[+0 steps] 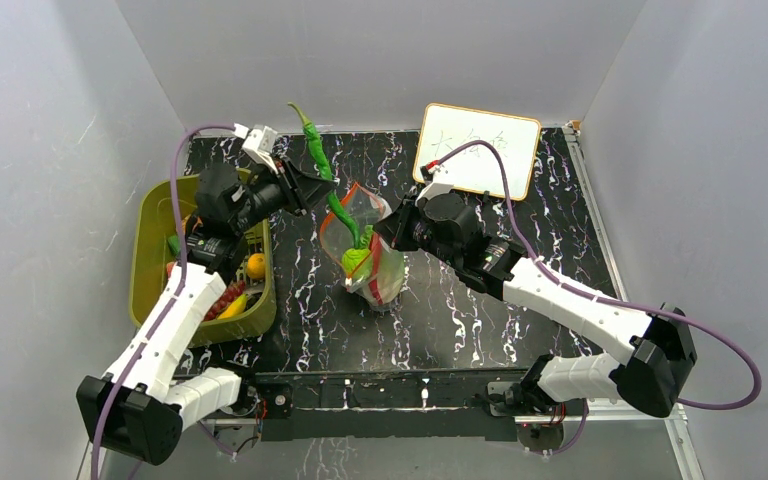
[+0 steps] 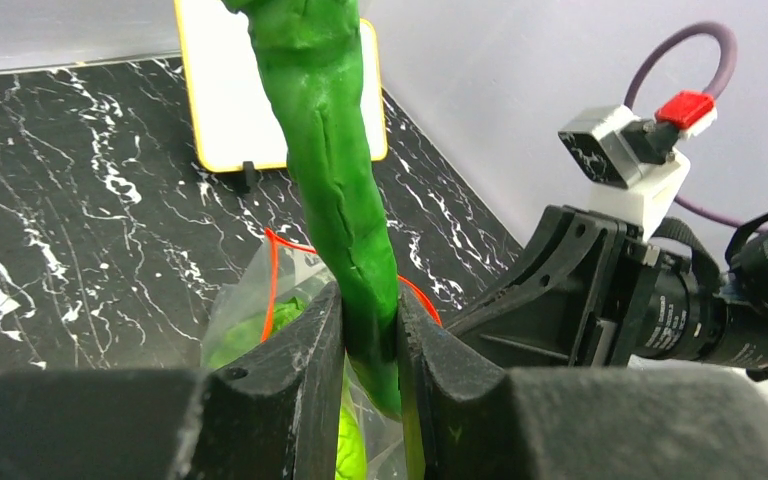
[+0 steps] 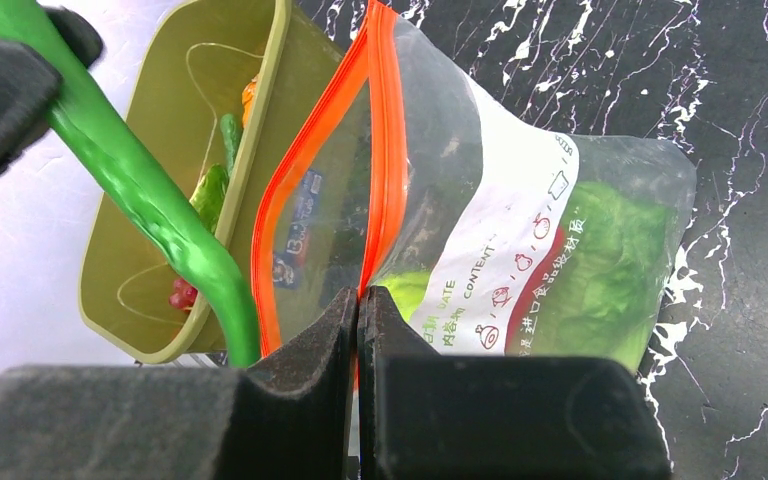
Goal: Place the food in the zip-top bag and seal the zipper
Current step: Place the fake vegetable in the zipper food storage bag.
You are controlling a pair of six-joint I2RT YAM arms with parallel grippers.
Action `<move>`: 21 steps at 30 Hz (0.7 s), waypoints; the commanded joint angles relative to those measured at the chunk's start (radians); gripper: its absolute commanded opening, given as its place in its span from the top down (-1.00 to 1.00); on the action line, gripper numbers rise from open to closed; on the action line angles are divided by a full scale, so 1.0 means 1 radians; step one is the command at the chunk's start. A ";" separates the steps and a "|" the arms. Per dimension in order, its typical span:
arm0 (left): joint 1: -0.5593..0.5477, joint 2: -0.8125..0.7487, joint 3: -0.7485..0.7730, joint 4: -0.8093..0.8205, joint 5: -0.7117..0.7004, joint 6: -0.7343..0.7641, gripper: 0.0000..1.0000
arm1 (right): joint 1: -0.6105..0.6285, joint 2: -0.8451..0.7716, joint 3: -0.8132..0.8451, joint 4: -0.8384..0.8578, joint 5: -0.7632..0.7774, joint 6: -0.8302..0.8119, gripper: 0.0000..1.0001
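Observation:
The zip-top bag [image 1: 378, 272] stands mid-table with its mouth up and a pale green cabbage [image 3: 600, 270] inside. My right gripper [image 3: 358, 300] is shut on the red-orange zipper [image 3: 385, 150] at one side of the mouth, holding it open. My left gripper [image 2: 370, 330] is shut on a long green pepper [image 2: 330, 150], gripped near its middle. The pepper [image 1: 318, 150] slants up past the fingers, and its lower tip hangs at the bag's mouth [image 2: 270, 290]. I cannot tell whether the tip is inside the mouth.
An olive-green basket [image 1: 150, 260] sits at the left, holding an orange [image 1: 255, 265], a banana [image 1: 232, 305] and red pieces. A white board [image 1: 480, 150] with a yellow rim leans at the back right. Grey walls enclose the black marble table [image 1: 520, 330].

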 commanded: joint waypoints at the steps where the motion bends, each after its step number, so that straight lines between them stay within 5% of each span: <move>1: -0.045 -0.004 -0.046 0.115 0.028 0.017 1.00 | -0.001 -0.020 0.061 0.090 -0.003 0.011 1.00; 13: -0.168 0.012 -0.239 0.350 -0.002 0.041 1.00 | -0.001 -0.021 0.059 0.124 0.024 0.039 1.00; 21: -0.203 0.013 -0.248 0.270 -0.056 0.195 1.00 | -0.001 -0.007 0.090 0.133 0.002 0.056 1.00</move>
